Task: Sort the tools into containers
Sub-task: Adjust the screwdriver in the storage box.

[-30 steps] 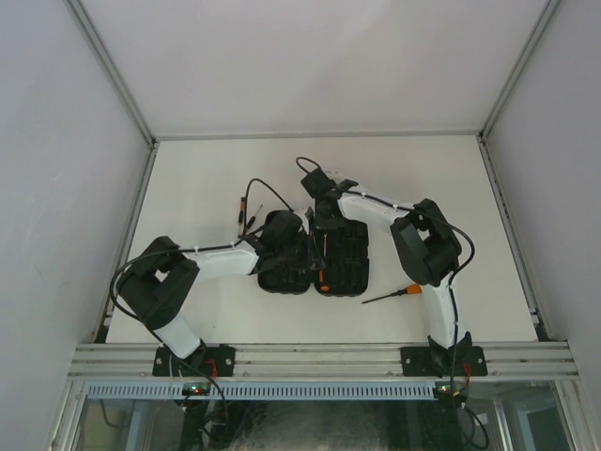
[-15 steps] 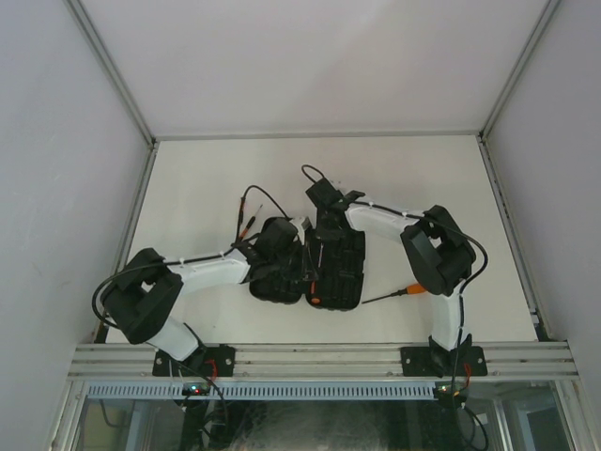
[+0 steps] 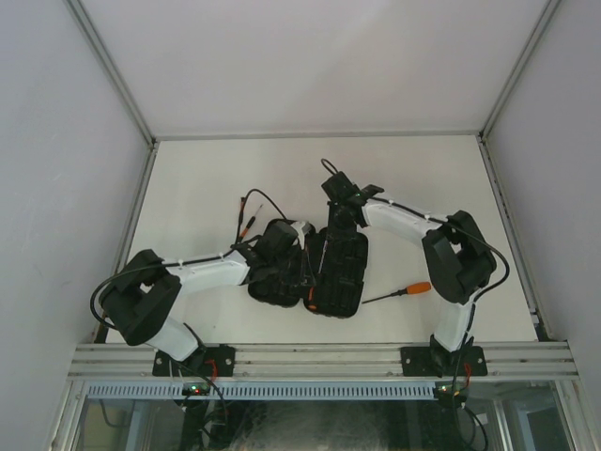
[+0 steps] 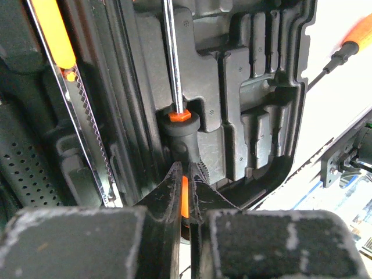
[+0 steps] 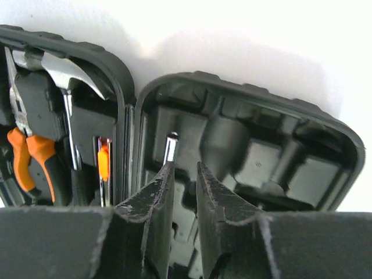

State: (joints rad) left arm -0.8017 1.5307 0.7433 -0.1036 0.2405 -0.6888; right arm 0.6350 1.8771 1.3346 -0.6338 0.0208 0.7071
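The surface [image 3: 197,188] carries the open case [image 3: 346,272] at centre; within the last second its near end has slid toward 6 o'clock, probably dragged. The left claw [image 4: 184,174] is shut empty against a screwdriver's handle, shaft in a moulded slot. The right claw [image 5: 183,168], narrowly parted, grips nothing at the tip. Seating looks unfinished. A loose screwdriver [image 3: 399,293] waits at 4 o'clock.

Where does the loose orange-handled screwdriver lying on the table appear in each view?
Top external: the loose screwdriver lies on the table just right of the open tool case.
Left wrist: top right corner, beyond the case's edge.
Right wrist: not in it.
Shared landmark: the tool case, in all three views.
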